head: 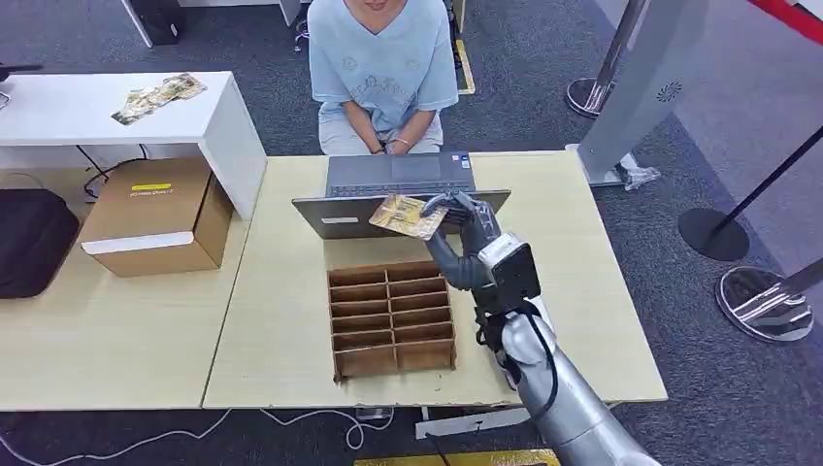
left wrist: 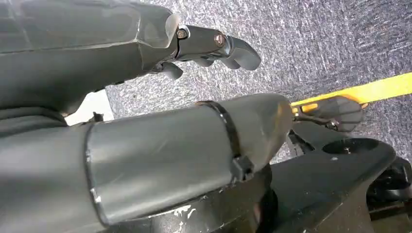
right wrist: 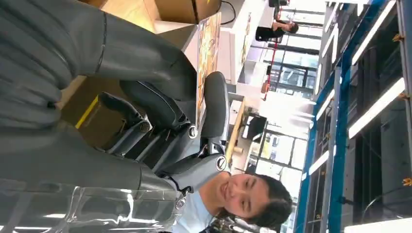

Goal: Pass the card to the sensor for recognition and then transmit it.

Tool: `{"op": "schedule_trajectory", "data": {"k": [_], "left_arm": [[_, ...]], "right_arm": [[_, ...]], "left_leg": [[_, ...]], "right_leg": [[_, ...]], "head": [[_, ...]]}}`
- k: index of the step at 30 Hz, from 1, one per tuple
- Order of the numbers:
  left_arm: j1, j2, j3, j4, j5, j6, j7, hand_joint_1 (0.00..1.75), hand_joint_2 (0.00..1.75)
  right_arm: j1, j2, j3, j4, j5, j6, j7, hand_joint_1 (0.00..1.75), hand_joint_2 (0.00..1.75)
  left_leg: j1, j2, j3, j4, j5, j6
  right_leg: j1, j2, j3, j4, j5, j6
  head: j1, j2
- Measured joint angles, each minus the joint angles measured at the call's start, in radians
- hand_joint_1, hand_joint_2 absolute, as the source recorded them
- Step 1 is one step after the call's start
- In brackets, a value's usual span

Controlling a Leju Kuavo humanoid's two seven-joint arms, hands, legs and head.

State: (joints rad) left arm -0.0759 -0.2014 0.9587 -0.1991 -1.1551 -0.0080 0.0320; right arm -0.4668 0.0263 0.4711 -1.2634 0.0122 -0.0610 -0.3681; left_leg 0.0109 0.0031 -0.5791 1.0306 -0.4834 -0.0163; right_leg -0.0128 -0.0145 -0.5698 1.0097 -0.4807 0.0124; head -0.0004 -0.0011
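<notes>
My right hand (head: 468,221) is raised over the table's far middle and pinches a gold patterned card (head: 409,216) by its right edge. The card is held up in front of the raised lid of a grey laptop-like device (head: 400,175). In the right wrist view the card (right wrist: 208,53) is seen edge-on between the thumb (right wrist: 145,53) and a dark finger (right wrist: 216,104). My left hand (left wrist: 145,97) hangs beside my body above grey carpet, its fingers (left wrist: 218,46) loosely apart and holding nothing.
A wooden divided tray (head: 393,317) lies on the table just to the left of my right arm. A person (head: 383,68) sits behind the device. A cardboard box (head: 155,216) and a white desk (head: 116,112) with more cards (head: 158,95) stand at the left.
</notes>
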Motion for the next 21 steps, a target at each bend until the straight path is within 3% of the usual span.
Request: {"op": "schedule_trajectory", "data": {"k": [4,10,21], "left_arm": [[-0.006,0.0,0.0,0.0,-0.003,-0.006,0.002,0.0,0.0],[-0.016,-0.001,0.0,0.0,-0.008,-0.005,0.012,0.0,0.0],[-0.025,-0.001,0.0,0.0,-0.018,-0.008,0.021,0.0,0.0]], "right_arm": [[-0.052,0.015,0.0,0.053,-0.077,0.058,0.024,1.75,1.75],[-0.15,0.052,0.0,0.161,-0.134,0.087,0.044,1.75,1.75],[-0.31,0.105,0.02,0.267,-0.075,0.029,0.116,1.75,1.75]], "left_leg": [[0.0,0.0,0.0,0.0,0.0,0.0],[0.0,0.0,0.0,0.0,0.0,0.0],[0.0,0.0,0.0,0.0,0.0,0.0]], "right_leg": [[0.0,0.0,0.0,0.0,0.0,0.0],[0.0,0.0,0.0,0.001,0.0,0.0],[0.0,0.0,0.0,0.001,0.0,0.0]], "head": [[0.0,0.0],[0.0,0.0],[0.0,0.0]]}}
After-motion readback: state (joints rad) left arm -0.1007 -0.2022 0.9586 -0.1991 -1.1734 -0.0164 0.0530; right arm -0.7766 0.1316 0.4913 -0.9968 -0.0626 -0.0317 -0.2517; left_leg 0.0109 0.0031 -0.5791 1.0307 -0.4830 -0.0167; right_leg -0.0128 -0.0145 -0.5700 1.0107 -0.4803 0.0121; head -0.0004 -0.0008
